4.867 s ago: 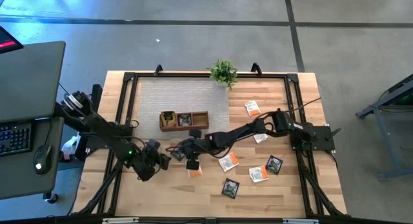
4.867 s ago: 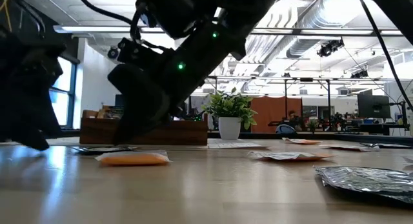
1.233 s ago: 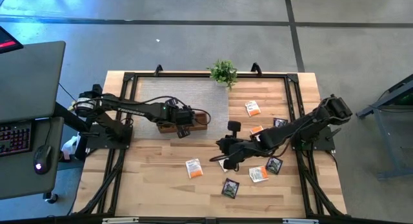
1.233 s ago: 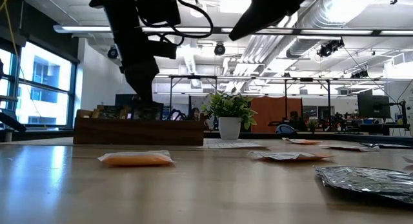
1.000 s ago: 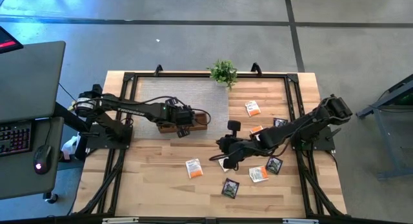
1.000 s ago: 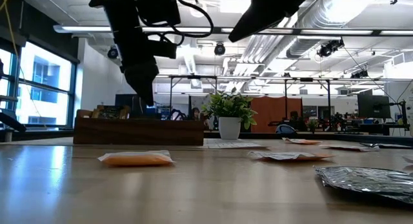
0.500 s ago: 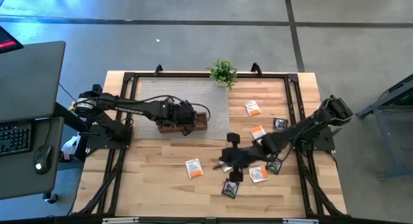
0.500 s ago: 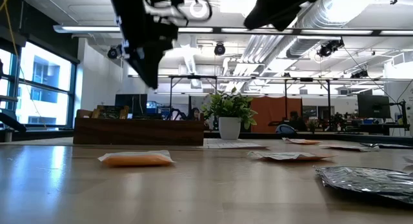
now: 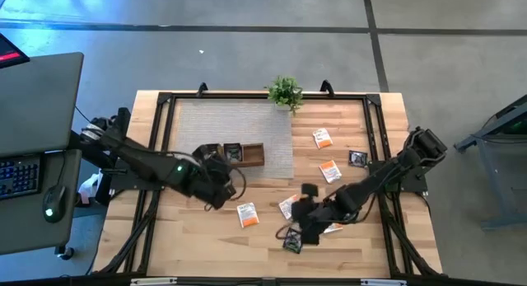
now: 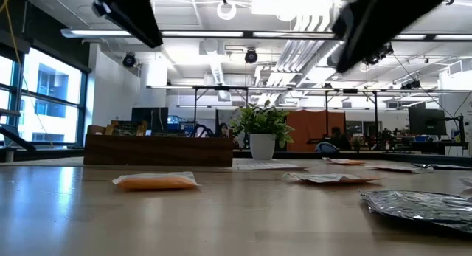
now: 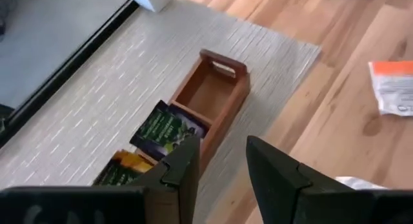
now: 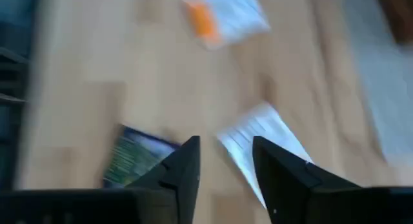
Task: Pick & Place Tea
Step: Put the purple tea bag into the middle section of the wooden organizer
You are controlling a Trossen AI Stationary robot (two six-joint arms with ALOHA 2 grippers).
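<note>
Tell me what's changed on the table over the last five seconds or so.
The left tool carried a dark sachet to the wooden tray, left it in the middle compartment and pulled back toward the near edge, open and empty. The right tool swung over the loose sachets near the dark sachet at the front edge, open. The plant stayed put.

light: bright, even, ceiling lamps [image 10: 225, 10] | glare: window [image 10: 44, 101] | blur: right wrist view smeared
</note>
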